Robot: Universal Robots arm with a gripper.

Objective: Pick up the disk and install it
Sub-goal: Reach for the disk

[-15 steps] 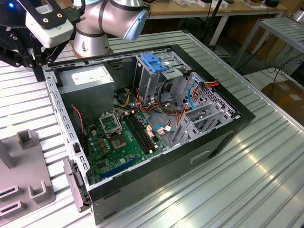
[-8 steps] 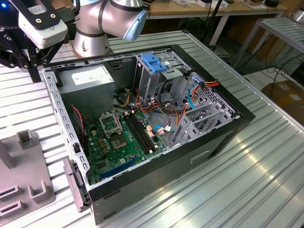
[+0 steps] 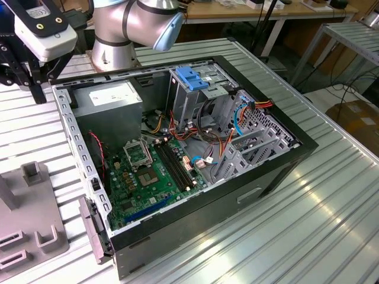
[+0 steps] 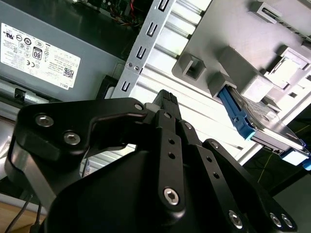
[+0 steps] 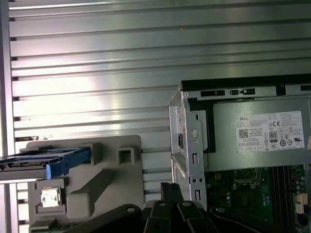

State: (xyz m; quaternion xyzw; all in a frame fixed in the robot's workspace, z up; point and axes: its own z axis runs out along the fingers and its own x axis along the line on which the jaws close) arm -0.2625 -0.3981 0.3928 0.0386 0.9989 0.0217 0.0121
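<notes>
task barely begun: the disk [image 5: 29,162] sits untouched in its grey holder [image 5: 107,179] on the table [image 5: 97,48], the gripper [image 5: 170,187] clenched empty near it.

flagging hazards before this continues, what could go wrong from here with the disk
1. The claw is shut and apart from the disk in its grey holder; reaching it shut could knock it instead of gripping.
2. The case wall sits close beside the claw and might get clipped.
3. Loose cables by the drive cage could snag the disk.
</notes>
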